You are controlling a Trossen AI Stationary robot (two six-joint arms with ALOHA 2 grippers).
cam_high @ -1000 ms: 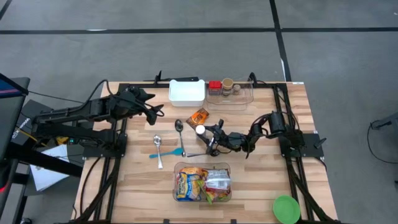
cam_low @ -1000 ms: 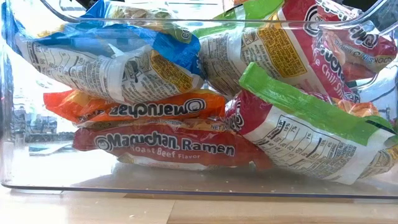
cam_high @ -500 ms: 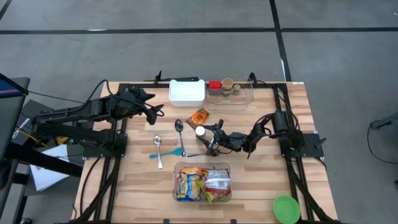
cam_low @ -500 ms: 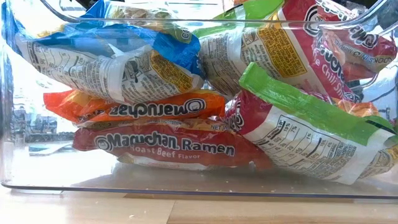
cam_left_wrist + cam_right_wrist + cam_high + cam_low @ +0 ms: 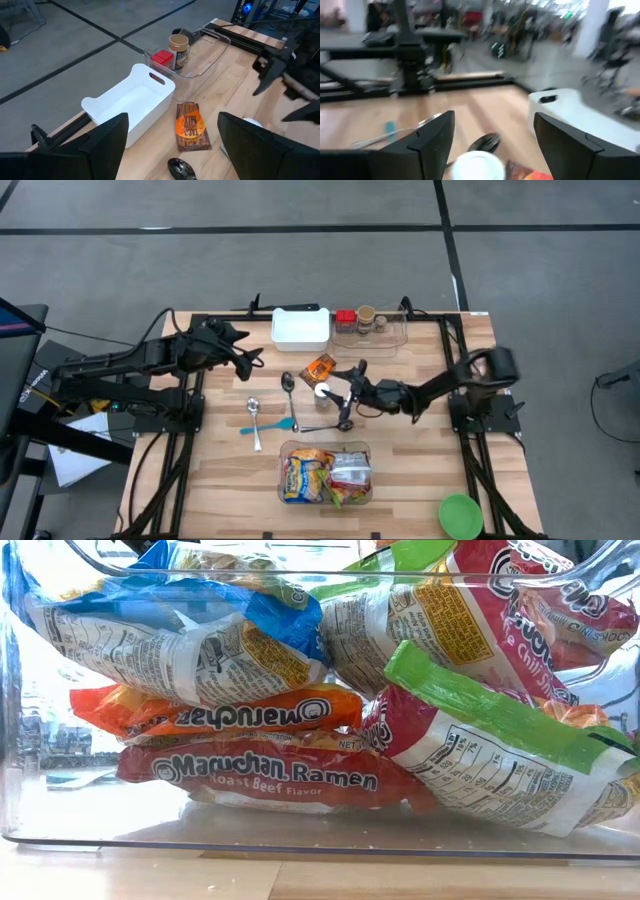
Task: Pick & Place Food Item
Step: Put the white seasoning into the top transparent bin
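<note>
left tool: left of centre, apart, idle | snack: centre, on counter, not yet picked | right tool: right of it, apart over white lid, holding nothing | progress: early, grasp and placing remain

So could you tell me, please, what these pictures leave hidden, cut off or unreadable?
- Low view: the clear bin of ramen packs fills the frame, hiding both arms and the table beyond.
- Right wrist view: motion blur; the white round object between the open right gripper fingers is cut off by the frame's edge.
- High view: labels on the jars are too small to read.
- Left wrist view: the open left gripper is cropped.
</note>
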